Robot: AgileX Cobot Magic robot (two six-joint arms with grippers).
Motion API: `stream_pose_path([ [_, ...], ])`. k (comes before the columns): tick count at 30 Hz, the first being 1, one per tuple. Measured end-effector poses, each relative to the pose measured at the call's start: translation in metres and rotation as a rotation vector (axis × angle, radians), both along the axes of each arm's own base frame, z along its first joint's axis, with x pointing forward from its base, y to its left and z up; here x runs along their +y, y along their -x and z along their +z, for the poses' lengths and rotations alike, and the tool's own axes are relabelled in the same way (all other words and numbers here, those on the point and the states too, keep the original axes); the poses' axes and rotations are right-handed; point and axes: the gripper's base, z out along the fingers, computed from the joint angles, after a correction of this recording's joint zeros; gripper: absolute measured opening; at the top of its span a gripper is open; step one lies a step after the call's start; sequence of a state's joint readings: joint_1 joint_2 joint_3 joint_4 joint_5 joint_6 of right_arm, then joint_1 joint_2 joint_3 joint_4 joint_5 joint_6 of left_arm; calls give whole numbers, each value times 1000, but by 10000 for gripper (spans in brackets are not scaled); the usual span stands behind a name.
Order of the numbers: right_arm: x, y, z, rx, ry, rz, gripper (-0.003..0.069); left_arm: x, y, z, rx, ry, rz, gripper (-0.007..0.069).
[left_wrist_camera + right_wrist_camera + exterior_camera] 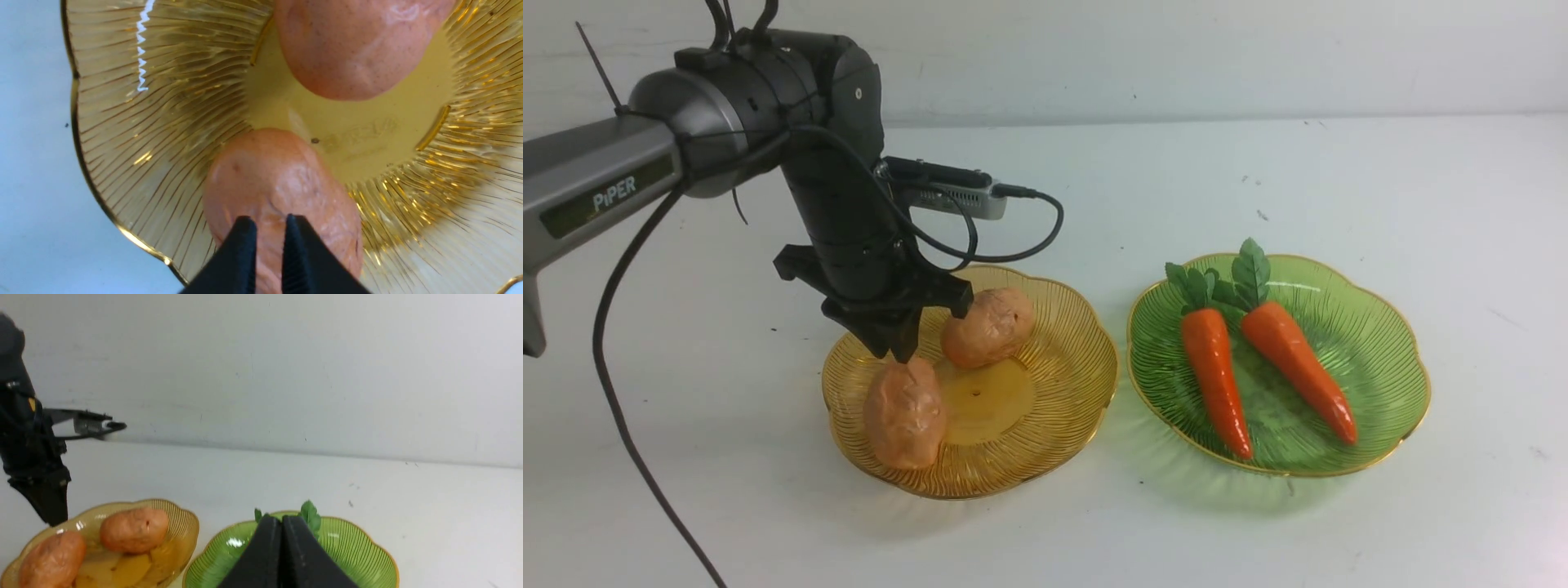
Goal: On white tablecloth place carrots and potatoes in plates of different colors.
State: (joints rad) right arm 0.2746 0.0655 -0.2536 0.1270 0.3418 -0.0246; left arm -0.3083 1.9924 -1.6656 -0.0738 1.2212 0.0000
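Sorting looks done. Both stubby orange-tan potatoes (988,327) lie in the amber ribbed plastic plate (1054,384), just under the near-closed, empty left gripper (269,228). Both glossy orange carrots (1215,367) lie in the green ribbed plate (1388,351), ahead of the closed, empty right gripper (282,522).

Likely robotics lab bench — PiPER-labelled arm (596,196), loose cable (609,367), bare white wall (1176,57), white-clothed worktop (1339,180), toy carrots (1217,384) as props.

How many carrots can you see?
2. Both lie in the green plate: the left carrot and the right carrot, side by side. None looks hidden.
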Motion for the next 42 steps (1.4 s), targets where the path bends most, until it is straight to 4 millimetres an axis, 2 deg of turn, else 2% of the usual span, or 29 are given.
stream_pose_path([
  [5,0,-1,-2,-7,-2,-2,-15,0,0,0,-3,-5,-13,0],
  [15,0,-1,-2,0,3,-1,-15,2,-2,3,-19,-25,-20,-3],
  [19,0,-2,-6,5,4,-2,-15,4,-2,14,-58,-39,-25,-3],
  [21,0,-3,-19,29,18,-6,-15,5,0,29,-97,-30,-25,-3],
  [23,-1,-4,-40,57,41,-28,-15,6,3,46,-143,-19,-24,-3],
  [27,-2,-8,-77,156,85,-60,-15,11,19,84,-229,19,-20,-3],
  [30,-3,-8,-95,242,143,-70,-15,14,43,124,-316,86,-15,-3],
  [31,-3,-8,-95,240,154,-73,-15,17,53,138,-350,101,-14,-3],
  [32,-4,-8,-95,237,167,-76,-15,24,73,159,-407,121,-14,-3],
  [34,-4,-8,-95,232,190,-86,-15,38,117,189,-493,146,-13,-3],
  [37,-7,-9,-94,226,205,-119,-15,59,181,199,-545,152,-14,-3],
  [39,-8,-9,-94,227,203,-142,-15,75,229,195,-585,162,-11,-3],
  [40,-9,-9,-94,229,202,-159,-15,84,259,187,-608,169,-10,-3],
  [42,-11,-9,-94,232,199,-195,-15,95,297,169,-668,197,-8,-3],
])
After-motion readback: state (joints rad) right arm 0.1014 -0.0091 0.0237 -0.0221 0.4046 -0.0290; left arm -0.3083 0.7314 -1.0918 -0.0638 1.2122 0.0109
